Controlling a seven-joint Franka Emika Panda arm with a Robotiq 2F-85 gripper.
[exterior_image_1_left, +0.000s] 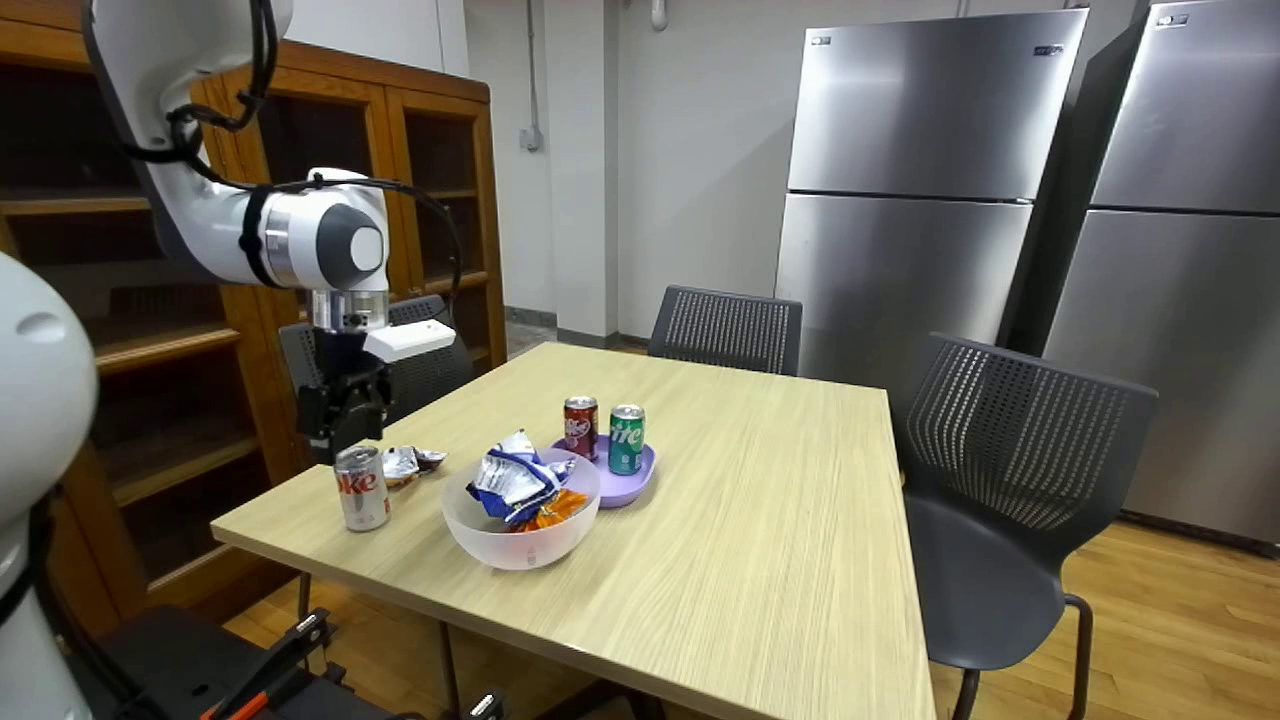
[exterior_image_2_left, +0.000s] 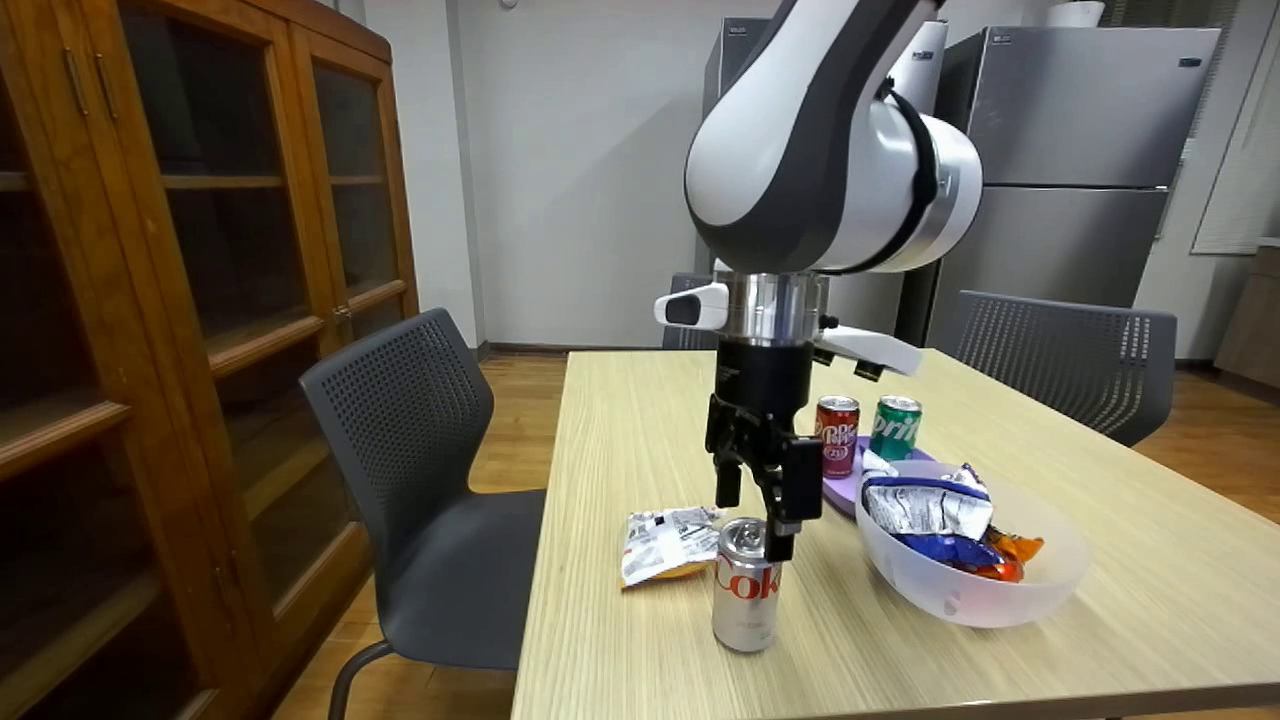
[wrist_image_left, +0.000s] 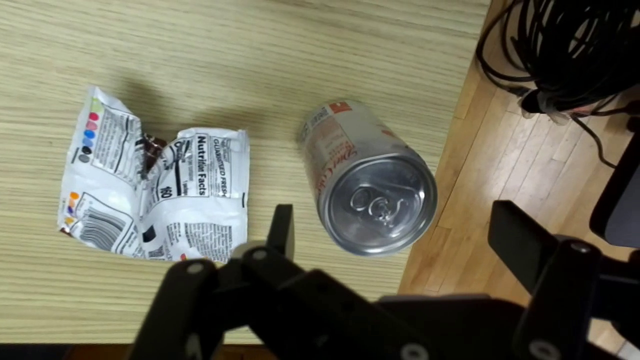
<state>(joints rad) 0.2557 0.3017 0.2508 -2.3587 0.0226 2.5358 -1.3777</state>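
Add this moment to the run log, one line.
jaws: open, holding nothing; nearest: Diet Coke can, upright on table; beside it: snack packet; bowl: blue packet, orange packet; purple tray: Dr Pepper can, Sprite can

Illumination is diffuse. In an exterior view, a stainless-steel refrigerator shows soft glare; the glass-front cabinet is dark inside. In the wrist view, the Diet Coke can carries lid highlights; the snack bag casts soft shadows.

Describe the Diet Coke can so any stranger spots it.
Find the pale table, then the open gripper. There, beside a crumpled white packet, stands the silver Diet Coke can. Unlike the red can and green can, it isn't on the purple tray.
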